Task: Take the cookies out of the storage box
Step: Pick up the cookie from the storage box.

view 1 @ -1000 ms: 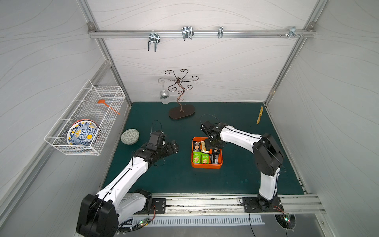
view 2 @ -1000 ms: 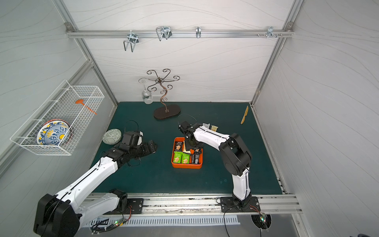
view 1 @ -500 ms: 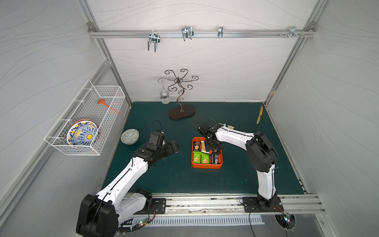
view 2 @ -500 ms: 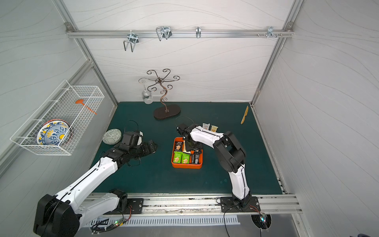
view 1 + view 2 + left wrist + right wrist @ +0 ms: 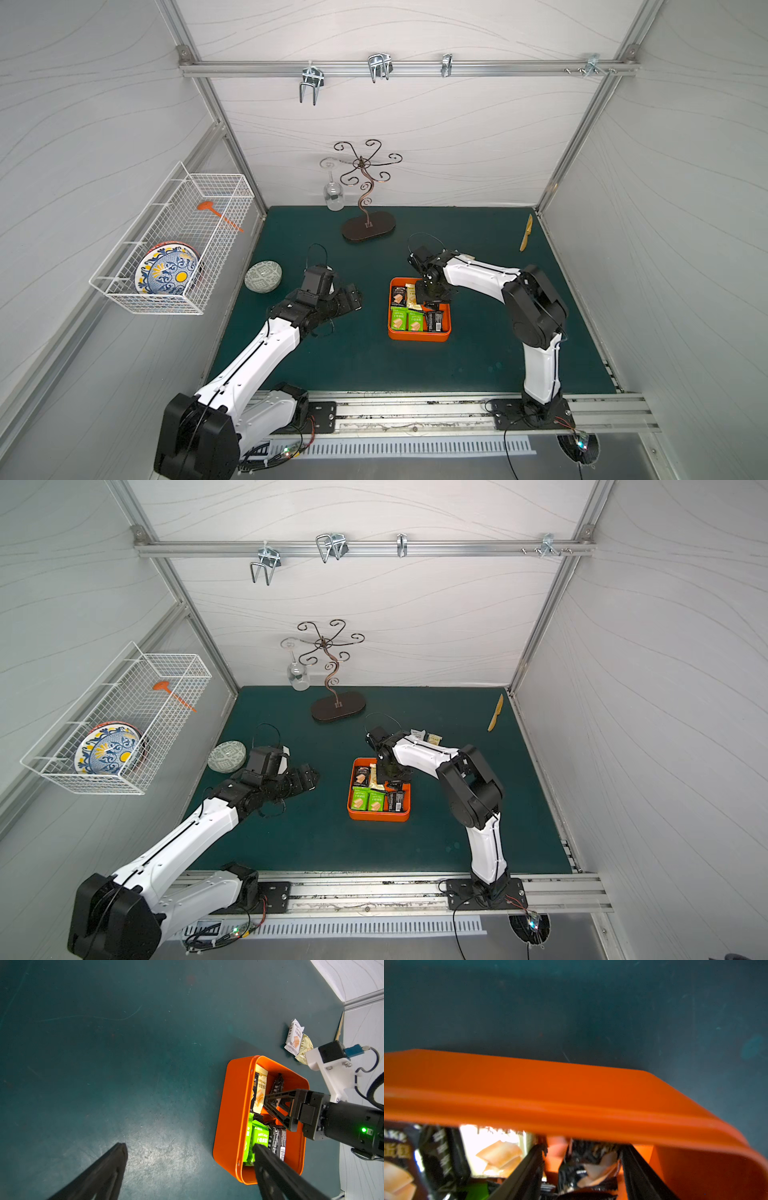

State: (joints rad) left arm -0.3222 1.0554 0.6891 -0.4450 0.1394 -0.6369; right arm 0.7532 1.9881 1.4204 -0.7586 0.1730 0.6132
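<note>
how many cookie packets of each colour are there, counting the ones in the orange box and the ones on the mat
green packets: 2, in the storage box
pale yellow packets: 2, one in the box, one on the mat
white packet: 1, on the mat
black packets: at least 3, overlapping in the box, hard to split
total: at least 8
</note>
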